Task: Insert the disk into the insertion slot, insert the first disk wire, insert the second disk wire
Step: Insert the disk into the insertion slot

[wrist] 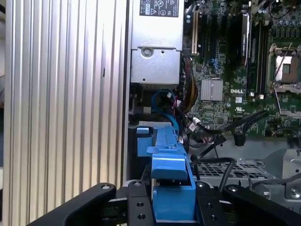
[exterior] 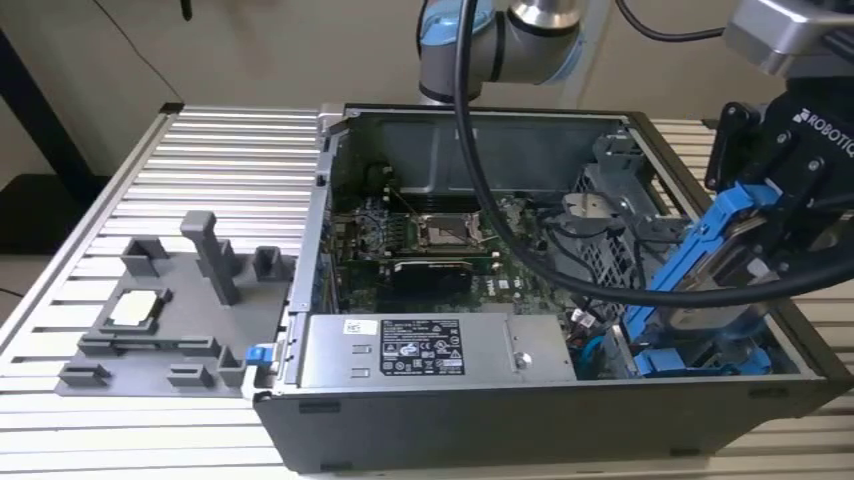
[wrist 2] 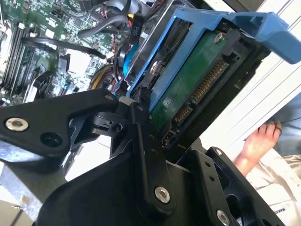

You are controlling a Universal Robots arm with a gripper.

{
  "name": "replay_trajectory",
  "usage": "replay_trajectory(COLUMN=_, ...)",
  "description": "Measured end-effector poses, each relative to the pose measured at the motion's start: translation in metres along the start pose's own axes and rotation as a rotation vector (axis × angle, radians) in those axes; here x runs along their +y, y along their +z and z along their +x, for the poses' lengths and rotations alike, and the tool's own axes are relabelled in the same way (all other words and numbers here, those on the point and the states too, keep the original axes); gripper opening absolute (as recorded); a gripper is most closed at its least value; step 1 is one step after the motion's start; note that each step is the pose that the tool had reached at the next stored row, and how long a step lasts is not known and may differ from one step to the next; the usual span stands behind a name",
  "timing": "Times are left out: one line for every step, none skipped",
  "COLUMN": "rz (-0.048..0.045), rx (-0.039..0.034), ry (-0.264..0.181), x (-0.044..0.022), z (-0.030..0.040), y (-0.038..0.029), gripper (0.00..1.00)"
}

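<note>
Disk [exterior: 687,265] is clamped edge-on in your gripper [exterior: 774,235], tilted over the case [exterior: 534,420] at the exterior view's right edge, low end near the bay [exterior: 694,360], likely angled to slide in.

The disk [wrist 2: 188,82] is clamped in the black end effector [wrist 2: 171,120], its green circuit board and blue carrier exposed. A motherboard [wrist 2: 33,52] is seen beyond the end effector, and a person's hand [wrist 2: 258,141] is seen beside it.
</note>
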State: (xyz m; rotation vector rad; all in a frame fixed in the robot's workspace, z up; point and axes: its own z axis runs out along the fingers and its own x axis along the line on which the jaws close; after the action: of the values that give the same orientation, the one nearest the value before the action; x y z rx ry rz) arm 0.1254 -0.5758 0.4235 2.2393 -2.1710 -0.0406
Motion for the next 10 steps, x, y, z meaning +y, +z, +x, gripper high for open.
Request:
replay_trajectory(rz=0.0, rx=-0.0007, ry=0.0, x=-0.0007, z=0.0, y=0.0013, gripper=0.33)
replay_trajectory(rz=0.0001, rx=-0.0017, ry=0.0, x=-0.0014, z=0.0, y=0.0026, gripper=0.33)
replay_trajectory(rz=0.0001, rx=-0.0036, ry=0.0, x=-0.002, z=0.0, y=0.0037, gripper=0.33)
replay_trajectory(rz=0.0002, rx=-0.0069, ry=0.0, x=-0.0025, z=0.0001, y=0.0047, gripper=0.33)
replay_trajectory(rz=0.0004, rx=-0.0116, ry=0.0, x=-0.003, z=0.0001, y=0.0055, gripper=0.33)
replay_trajectory(rz=0.0005, rx=-0.0157, ry=-0.001, x=-0.0034, z=0.0001, y=0.0063, gripper=0.33)
replay_trajectory(rz=0.0006, rx=-0.0172, ry=-0.001, x=-0.0036, z=0.0001, y=0.0073, gripper=0.33)
replay_trajectory(rz=0.0006, rx=-0.018, ry=0.0, x=-0.0036, z=0.0001, y=0.0082, gripper=0.33)
replay_trajectory(rz=0.0006, rx=-0.0186, ry=-0.001, x=-0.0039, z=0.0001, y=0.0093, gripper=0.33)
replay_trajectory(rz=0.0006, rx=-0.0186, ry=-0.001, x=-0.0043, z=0.0001, y=0.0101, gripper=0.33)
